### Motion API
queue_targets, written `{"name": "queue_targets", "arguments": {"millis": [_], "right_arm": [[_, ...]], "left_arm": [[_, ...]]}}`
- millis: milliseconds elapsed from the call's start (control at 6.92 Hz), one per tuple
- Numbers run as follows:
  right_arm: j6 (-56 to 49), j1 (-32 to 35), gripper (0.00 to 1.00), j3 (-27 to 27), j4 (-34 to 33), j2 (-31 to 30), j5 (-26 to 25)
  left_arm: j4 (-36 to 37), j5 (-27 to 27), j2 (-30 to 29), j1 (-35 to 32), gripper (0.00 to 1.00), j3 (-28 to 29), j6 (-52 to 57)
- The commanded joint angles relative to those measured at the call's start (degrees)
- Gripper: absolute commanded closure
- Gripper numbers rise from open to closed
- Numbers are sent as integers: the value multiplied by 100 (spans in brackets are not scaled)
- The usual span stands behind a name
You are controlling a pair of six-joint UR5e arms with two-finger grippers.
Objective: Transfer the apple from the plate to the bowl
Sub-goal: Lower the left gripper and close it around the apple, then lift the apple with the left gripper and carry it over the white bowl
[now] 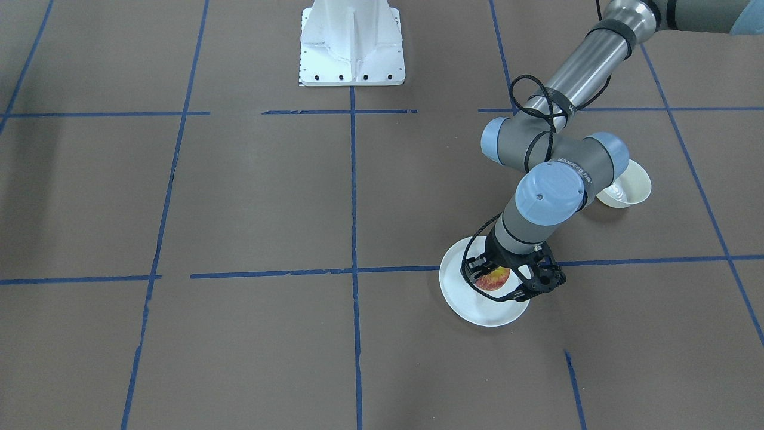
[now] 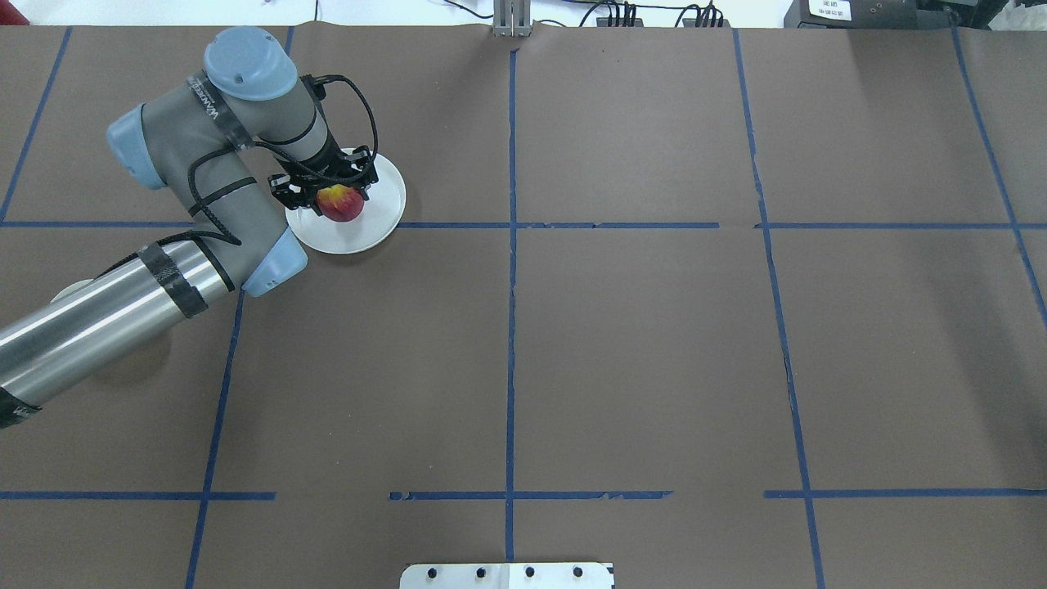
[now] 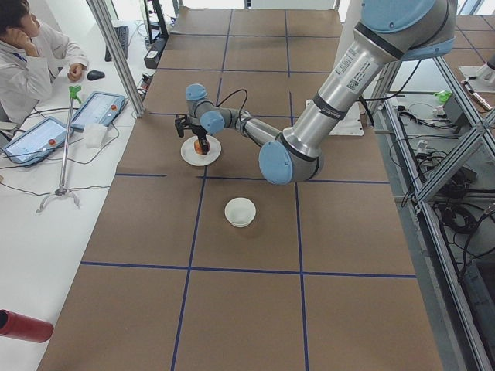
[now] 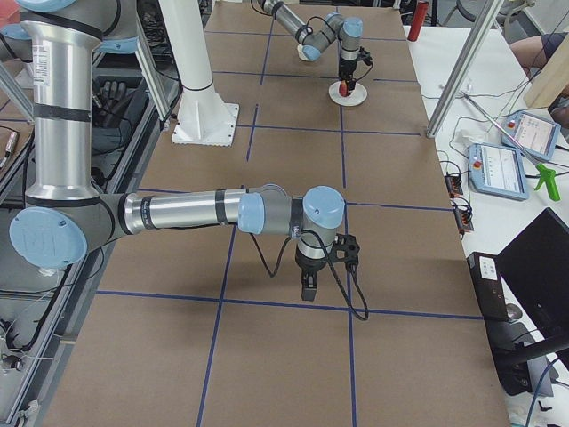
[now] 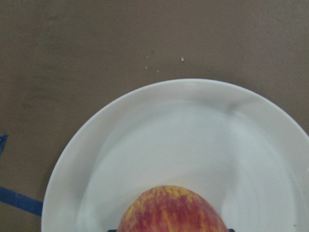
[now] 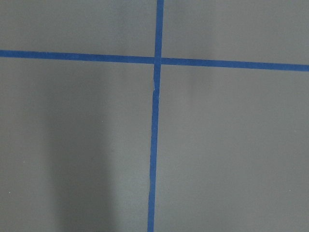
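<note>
Farthest to my left, the small, deep, cream-white bowl (image 1: 634, 186) with a glossy inside stands on the brown paper-covered table (image 2: 654, 352), which is crossed by blue tape lines (image 6: 154, 145). In the front view my left arm (image 1: 549, 194) hides part of the bowl. Next along and well apart from it lies the flat, round, plain white plate (image 1: 477, 310). Near its middle is the small round red apple with yellow-orange streaks (image 1: 493, 279). My left gripper (image 1: 496, 283) points down over the plate, with one black finger (image 1: 473, 276) on each side of the apple, close against it. They are pressing on it, but I cannot tell whether the apple is resting on the plate. Far over on my right, my right gripper (image 4: 307, 289) hangs pointing down above a tape crossing. It shows only in a side view, and it is fully open
</note>
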Motion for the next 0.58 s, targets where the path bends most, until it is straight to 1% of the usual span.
{"name": "queue_targets", "arguments": {"millis": [0,144,289,433], "right_arm": [[1,0,0,3,0,0,0],[-8,0,0,3,0,0,0],[1,0,0,-6,0,0,0],[-8,0,0,-6,9,0,0]], "left_arm": [[667,33,918,-270,100,-1858,318],[940,33,1691,-384,100,-2914,957],[917,33,2517,-420,100,-3525,1372],[751,24,3508,-446,100,-4062,1889]]}}
